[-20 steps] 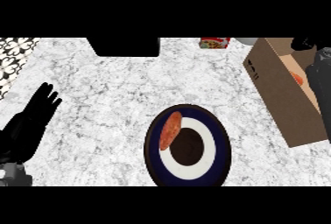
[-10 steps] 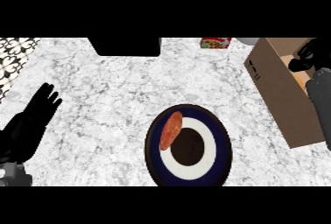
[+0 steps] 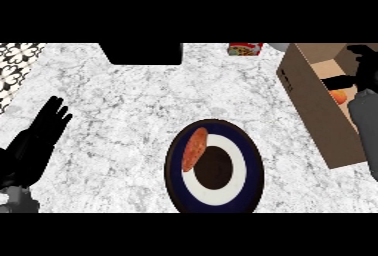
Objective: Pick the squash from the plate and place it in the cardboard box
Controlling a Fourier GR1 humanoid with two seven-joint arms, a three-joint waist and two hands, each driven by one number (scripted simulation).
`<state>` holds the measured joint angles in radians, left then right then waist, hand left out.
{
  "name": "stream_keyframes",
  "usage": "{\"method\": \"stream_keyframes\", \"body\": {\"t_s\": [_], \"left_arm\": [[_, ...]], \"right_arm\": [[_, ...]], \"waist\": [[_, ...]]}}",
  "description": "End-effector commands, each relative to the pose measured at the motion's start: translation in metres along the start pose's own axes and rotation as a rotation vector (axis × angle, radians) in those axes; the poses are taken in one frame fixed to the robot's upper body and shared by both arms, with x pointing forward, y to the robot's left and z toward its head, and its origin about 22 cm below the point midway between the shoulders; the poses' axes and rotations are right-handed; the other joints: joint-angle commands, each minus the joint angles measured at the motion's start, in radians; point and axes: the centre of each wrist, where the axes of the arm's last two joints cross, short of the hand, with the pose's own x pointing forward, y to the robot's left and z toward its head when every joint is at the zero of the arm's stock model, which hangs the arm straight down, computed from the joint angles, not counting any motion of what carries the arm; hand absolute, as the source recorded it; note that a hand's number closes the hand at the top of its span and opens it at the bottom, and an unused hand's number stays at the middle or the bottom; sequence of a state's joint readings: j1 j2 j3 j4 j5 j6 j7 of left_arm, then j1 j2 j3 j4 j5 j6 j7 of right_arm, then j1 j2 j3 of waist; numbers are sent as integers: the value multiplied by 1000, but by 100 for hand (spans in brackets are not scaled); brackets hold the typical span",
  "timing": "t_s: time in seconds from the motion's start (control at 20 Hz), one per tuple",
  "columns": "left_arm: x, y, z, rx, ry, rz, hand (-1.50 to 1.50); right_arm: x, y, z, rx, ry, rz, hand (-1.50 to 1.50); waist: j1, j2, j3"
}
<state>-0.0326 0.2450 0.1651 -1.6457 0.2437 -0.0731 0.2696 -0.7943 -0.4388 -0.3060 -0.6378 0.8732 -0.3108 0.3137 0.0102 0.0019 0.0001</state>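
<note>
Kitchen: marble counter [image 3: 133,100] with plate [image 3: 254,170]

Plate [image 3: 255,170]: near edge of counter [image 3: 111,100]. Oblong vegetable [image 3: 195,148] on plate's left rim. Cardboard box [image 3: 317,115] right of plate, stretching behind it. Squash [image 3: 339,95] in box, under right hand [image 3: 363,70]. Packet [image 3: 245,48] far behind plate. Dark block [image 3: 144,52] behind, leftward. Left hand [image 3: 40,137] well left of plate.

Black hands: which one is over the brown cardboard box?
The black right hand, above the brown cardboard box; the left hand rests open at the view's left.
</note>
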Motion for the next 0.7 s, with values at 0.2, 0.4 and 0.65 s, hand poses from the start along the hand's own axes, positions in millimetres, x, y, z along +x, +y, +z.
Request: {"method": "stream_keyframes", "body": {"t_s": [0.2,0.4,0.65], "left_arm": [[3,4,-3,18,6,-2,0],[5,7,-2,32,4,-2,0],[-5,-2,2,29,-2,-12,0]], "right_arm": [[-5,-39,-7,-265,32,-437,-150],[-38,-56,1,-256,19,-513,-150],[-90,-93,12,-315,49,-582,-150]], "waist": [[-24,-6,1],[-33,-9,0],[-35,-9,0]]}}
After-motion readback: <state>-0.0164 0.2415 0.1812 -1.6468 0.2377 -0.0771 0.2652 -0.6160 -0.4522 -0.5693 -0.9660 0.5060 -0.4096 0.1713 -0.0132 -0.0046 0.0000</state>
